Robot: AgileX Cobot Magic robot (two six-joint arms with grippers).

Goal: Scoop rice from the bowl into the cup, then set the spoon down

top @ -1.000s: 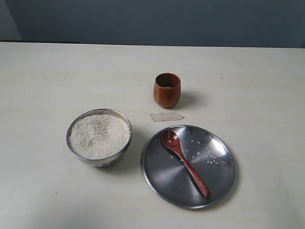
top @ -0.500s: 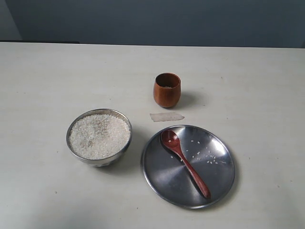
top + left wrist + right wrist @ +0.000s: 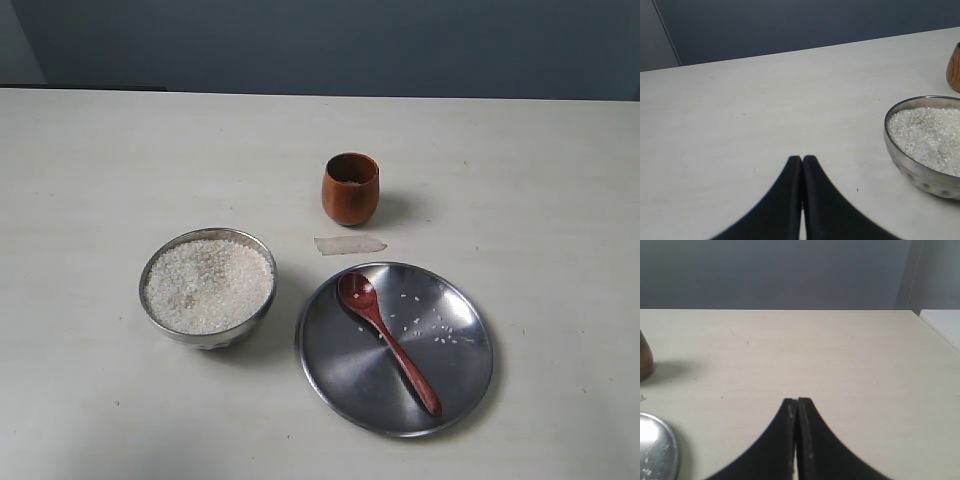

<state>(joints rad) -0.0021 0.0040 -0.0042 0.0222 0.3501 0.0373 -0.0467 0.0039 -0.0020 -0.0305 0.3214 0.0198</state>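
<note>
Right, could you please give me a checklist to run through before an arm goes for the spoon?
1. Spoon free to grasp: it lies alone on the plate, with nothing on its handle. Ok.
2. Right gripper open for the grasp: its jaws are shut. Not ok.
3. Left gripper clear of the bowl: it is shut, empty and apart from the bowl. Ok.
4. Rice ready to scoop: the bowl is full. Ok.
5. Cup upright with its mouth uncovered. Ok.
6. Room left in the cup: its inside is too dark to see. Cannot tell.
</note>
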